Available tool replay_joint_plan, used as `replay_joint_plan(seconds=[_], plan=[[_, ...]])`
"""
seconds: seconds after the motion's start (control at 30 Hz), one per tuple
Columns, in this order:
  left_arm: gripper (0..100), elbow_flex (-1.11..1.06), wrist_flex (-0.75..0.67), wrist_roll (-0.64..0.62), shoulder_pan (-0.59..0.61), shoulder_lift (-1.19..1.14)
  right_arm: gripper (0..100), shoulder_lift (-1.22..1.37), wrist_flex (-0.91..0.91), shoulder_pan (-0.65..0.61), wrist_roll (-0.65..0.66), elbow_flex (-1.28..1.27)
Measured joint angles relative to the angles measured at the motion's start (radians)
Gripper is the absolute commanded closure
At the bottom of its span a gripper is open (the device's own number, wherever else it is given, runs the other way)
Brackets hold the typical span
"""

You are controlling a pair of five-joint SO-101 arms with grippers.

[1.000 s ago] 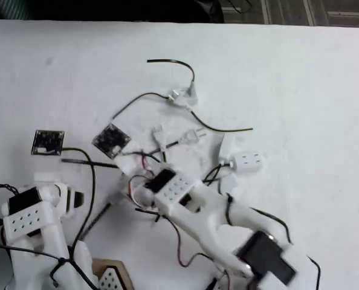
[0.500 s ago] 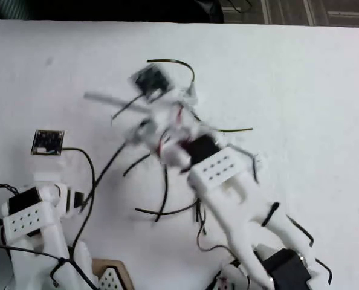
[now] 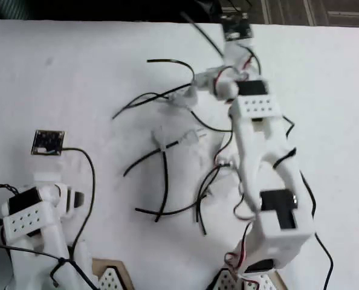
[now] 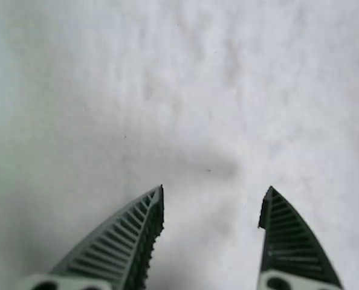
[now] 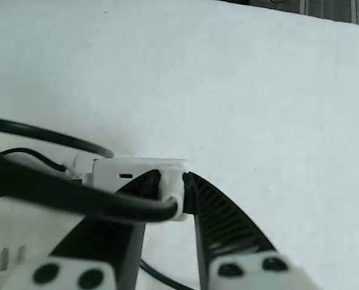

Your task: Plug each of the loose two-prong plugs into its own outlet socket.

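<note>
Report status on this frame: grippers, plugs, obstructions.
Left gripper open over bare table. Right gripper shut on white block, far side. One loose plug lies mid-table. Black cords sprawl beside it.

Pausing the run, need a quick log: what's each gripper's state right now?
Left gripper: open, holding nothing.
Right gripper: closed on the white block.

The high camera hangs over the white table (image 3: 77,48) and looks almost straight down, with the arm bases at its near edge. The left wrist camera peers past the left gripper (image 4: 215,189) at tabletop close below. The right wrist camera sits just behind the right gripper (image 5: 172,176) and the white block (image 5: 131,172) it pinches. It looks low across the table's far stretch, which the high view also covers.
</note>
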State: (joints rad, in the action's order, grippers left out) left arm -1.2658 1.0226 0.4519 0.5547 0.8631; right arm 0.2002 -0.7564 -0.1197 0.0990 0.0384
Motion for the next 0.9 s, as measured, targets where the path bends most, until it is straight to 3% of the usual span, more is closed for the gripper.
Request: replay_joint_plan(seconds=[0.1,0.23,0.3,0.9], plan=[[74,0.0,0.0,0.0,0.0,0.0,94.7,0.066,0.0,0.038,0.0,0.055],[74,0.0,0.0,0.0,0.0,0.0,77.5,0.095,-0.028,0.06,0.0,0.094],[74,0.0,0.0,0.0,0.0,0.0,73.8,0.092,-0.075,0.057,0.0,0.104],[74,0.0,0.0,0.0,-0.048,0.0,73.8,-0.241,-0.853,0.054,0.0,0.107]])
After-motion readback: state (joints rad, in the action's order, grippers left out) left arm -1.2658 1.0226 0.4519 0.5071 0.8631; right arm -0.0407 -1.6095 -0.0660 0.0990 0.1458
